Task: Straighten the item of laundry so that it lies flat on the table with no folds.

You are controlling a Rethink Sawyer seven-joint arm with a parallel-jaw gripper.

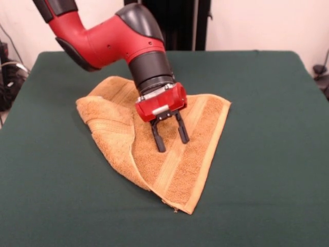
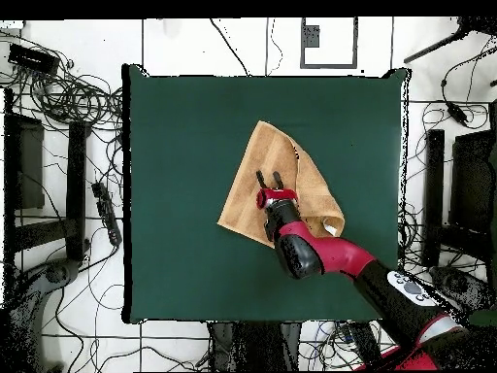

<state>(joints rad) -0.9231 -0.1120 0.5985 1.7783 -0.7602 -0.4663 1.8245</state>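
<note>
The orange-tan towel [image 1: 180, 154] lies on the dark green table [image 1: 267, 154], near its middle. It is folded over on itself: a layer doubles back along its left side, and the cloth narrows to a point toward the camera. A paler woven band runs near its hemmed edge. In the overhead view the towel [image 2: 254, 180] shows as a folded, pointed patch on the table [image 2: 175, 175]. My gripper [image 1: 171, 141] hangs over the middle of the towel, open and empty, its two black fingers [image 1: 158, 141] apart and pointing down just above the cloth. It also shows in the overhead view [image 2: 269, 178].
The red and black arm [image 1: 113, 38] reaches in from the upper left of the front view. Cables and dark stands [image 2: 58, 146] surround the table on the floor. Bare green cloth lies all round the towel.
</note>
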